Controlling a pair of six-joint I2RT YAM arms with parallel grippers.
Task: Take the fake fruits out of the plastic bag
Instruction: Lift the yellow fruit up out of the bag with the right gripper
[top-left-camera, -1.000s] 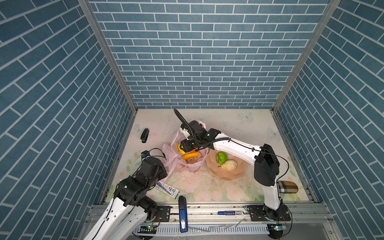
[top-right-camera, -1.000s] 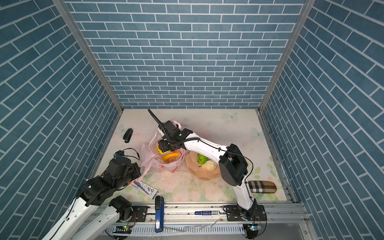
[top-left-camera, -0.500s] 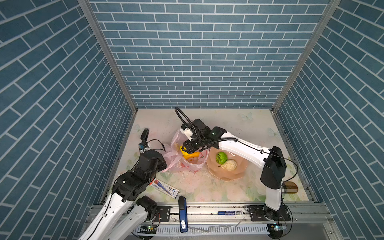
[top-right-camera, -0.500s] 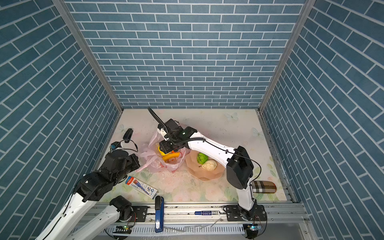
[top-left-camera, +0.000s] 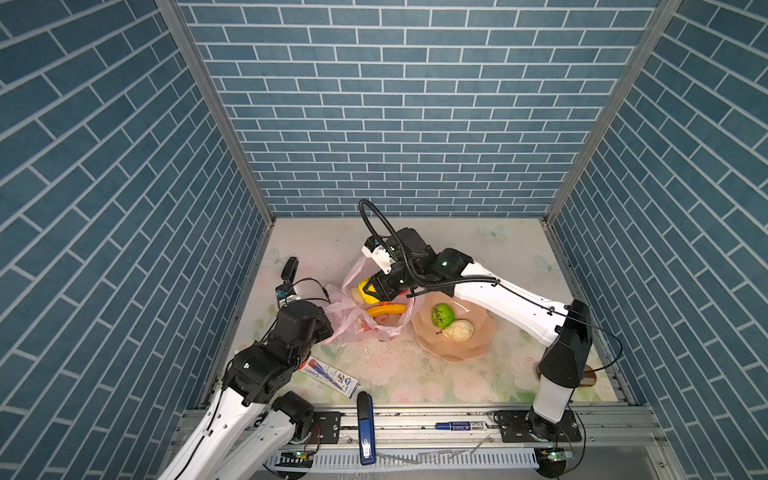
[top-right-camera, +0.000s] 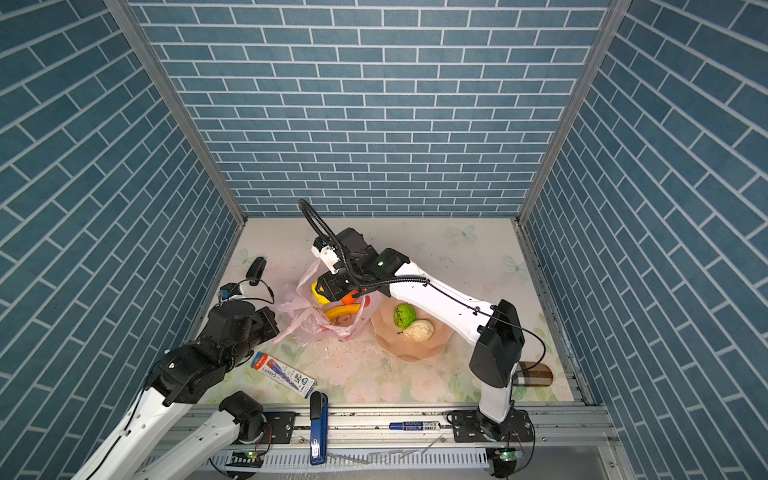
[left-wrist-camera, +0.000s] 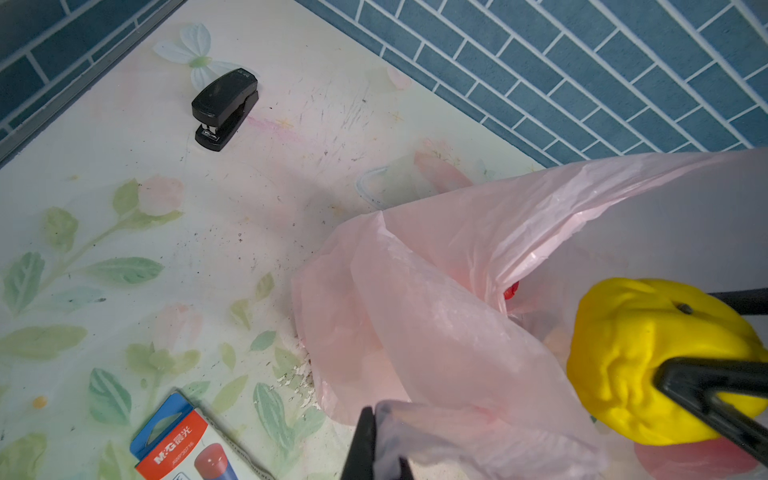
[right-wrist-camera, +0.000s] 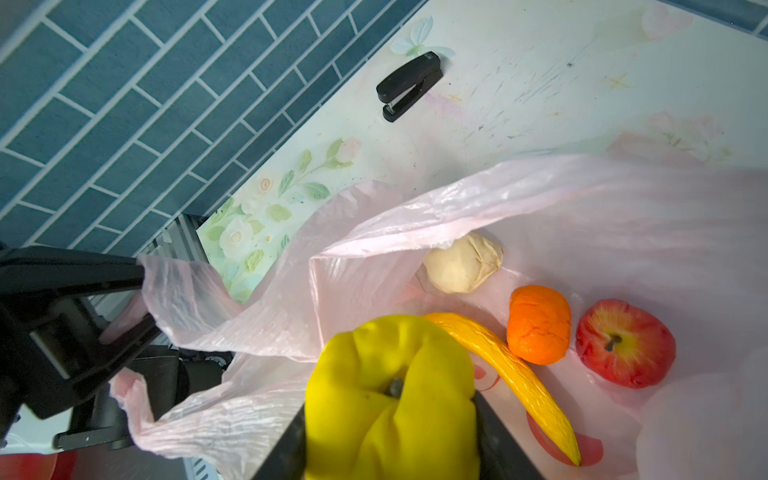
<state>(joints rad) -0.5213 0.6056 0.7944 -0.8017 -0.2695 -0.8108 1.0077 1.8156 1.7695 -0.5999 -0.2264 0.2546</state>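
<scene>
M&G box (left-wrist-camera: 176, 446) near plastic bag (left-wrist-camera: 436, 311)

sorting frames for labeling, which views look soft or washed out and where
Right wrist view: the yellow fruit in the right gripper is soft, the nearest fold of the plastic bag a pale blur, the red apple sharp. Left wrist view: black stapler crisp, bag milky near the lens. Both top views: sharp, evenly lit.

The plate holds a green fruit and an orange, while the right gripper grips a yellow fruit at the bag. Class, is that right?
No. Beside the green fruit on the plate lies a cream fruit instead, as both top views show; the orange lies inside the bag. The right gripper does grip the yellow fruit.
</scene>
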